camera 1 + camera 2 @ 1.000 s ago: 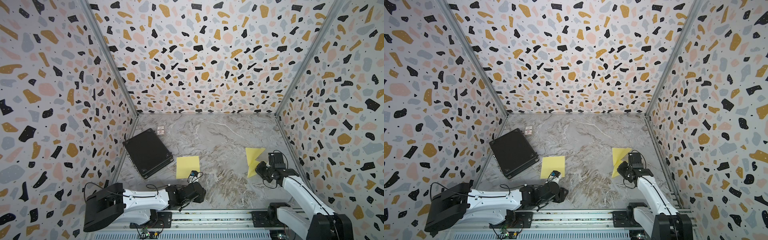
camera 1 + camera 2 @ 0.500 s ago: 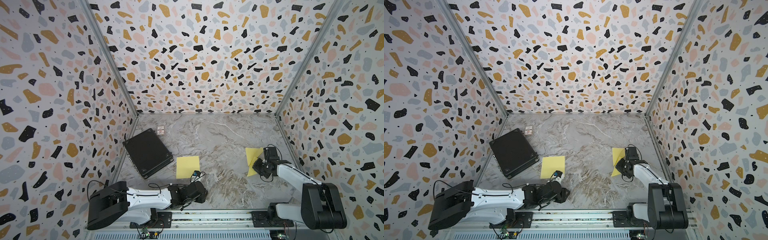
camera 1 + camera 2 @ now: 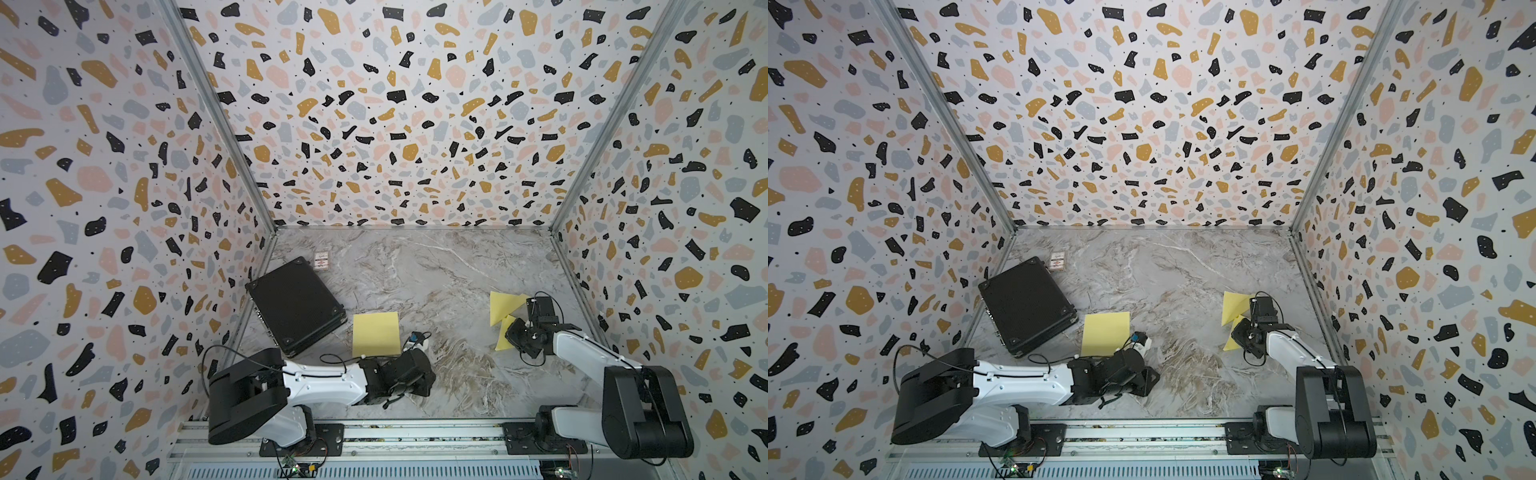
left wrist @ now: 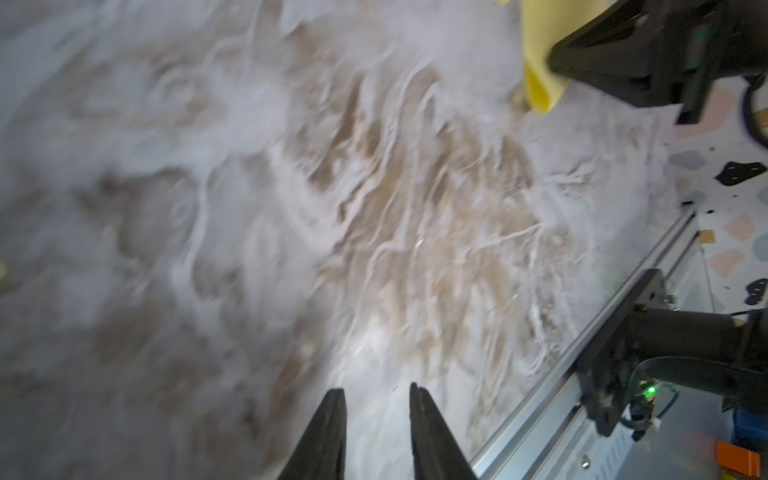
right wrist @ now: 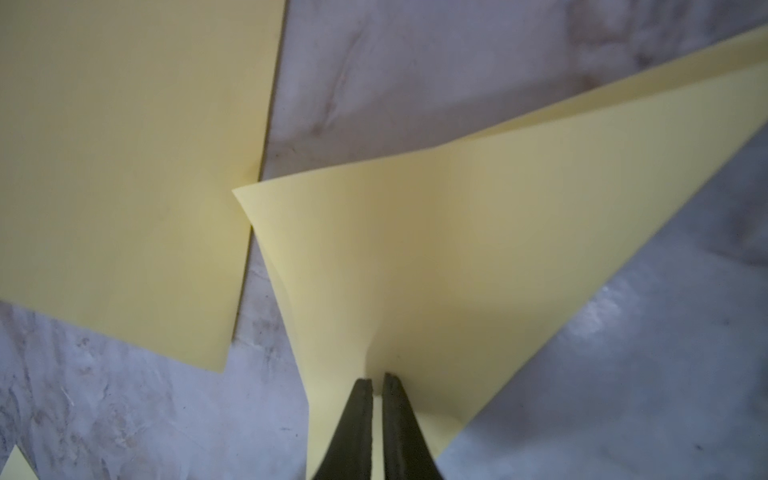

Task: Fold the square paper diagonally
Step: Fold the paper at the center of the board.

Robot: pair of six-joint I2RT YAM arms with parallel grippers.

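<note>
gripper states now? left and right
Left gripper: jaws slightly apart, holding nothing.
Right gripper: jaws shut on the lifted yellow paper.

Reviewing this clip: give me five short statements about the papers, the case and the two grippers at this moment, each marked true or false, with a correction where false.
1. The right gripper is shut on a yellow paper. True.
2. The left gripper holds a sheet. False: its jaws stand slightly apart over bare marble table, holding nothing.
3. A flat yellow square sheet lies beside the black case. True.
4. The black case stands open. False: it lies closed.
5. The pinched paper lies flat on the table. False: it curls up, partly folded.
</note>
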